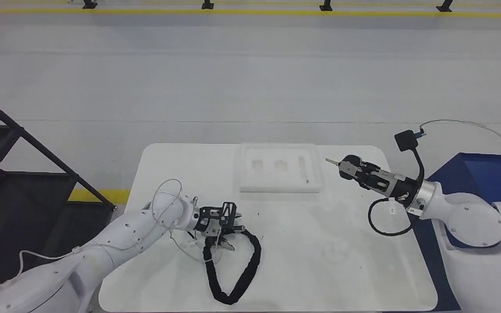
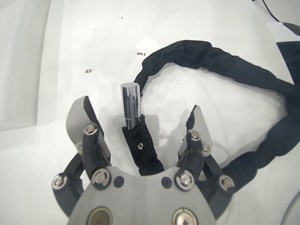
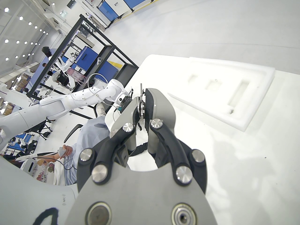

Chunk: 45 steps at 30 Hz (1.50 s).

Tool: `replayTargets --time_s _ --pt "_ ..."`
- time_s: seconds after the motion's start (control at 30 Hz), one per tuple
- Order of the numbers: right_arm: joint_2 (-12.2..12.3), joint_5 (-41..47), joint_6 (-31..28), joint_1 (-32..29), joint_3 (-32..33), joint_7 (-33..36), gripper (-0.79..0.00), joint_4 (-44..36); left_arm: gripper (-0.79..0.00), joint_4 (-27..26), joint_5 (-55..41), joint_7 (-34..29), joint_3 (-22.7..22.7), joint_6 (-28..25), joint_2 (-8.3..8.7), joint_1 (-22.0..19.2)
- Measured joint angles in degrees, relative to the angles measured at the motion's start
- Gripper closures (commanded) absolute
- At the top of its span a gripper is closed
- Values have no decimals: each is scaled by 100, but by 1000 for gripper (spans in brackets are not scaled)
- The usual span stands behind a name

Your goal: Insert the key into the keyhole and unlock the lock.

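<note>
Left gripper (image 2: 138, 106) spread, straddling chrome lock cylinder (image 2: 130, 105) on tabletop (image 2: 187, 24); right gripper (image 3: 143, 95) pinching key (image 3: 141, 88) above tabletop.

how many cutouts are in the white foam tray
3, in a row across the foam tray: a square cutout at the end toward the lock, a second square cutout in the middle, and a long narrow cutout at the end toward the right gripper.
</note>
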Motion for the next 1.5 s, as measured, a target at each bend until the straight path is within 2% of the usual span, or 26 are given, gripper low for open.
replayTargets --time_s 0.07,0.17,0.23,0.27,0.5,0.73,0.93,1.1,1.27,1.5 --pt "0 0 0 0 0 0 0 0 -206 64 34 24 -11 -27 -34 2" --pt "0 0 0 0 0 0 0 0 -182 147 95 33 -24 -41 -83 5" --pt "0 0 0 0 0 0 0 0 -43 192 121 22 -35 -34 -114 9" --pt "0 0 0 0 0 0 0 0 0 219 133 19 -45 -29 -134 10" --pt "0 0 0 0 0 0 0 0 0 238 146 119 -173 -15 -191 -8" --pt "0 0 0 0 0 0 0 0 0 -166 -5 305 -503 -135 -59 -1" --pt "0 0 0 0 0 0 0 0 0 -839 -310 145 -966 -264 149 60" --pt "16 -223 87 -30 -169 220 0 -115 0 -1634 -654 -452 -1383 -254 272 76" --pt "46 -266 237 78 -438 706 0 -277 0 -2332 -975 -1007 -1580 -165 257 90" --pt "89 218 468 161 -544 1237 0 -445 0 -2823 -1104 -1308 -1718 119 165 59"
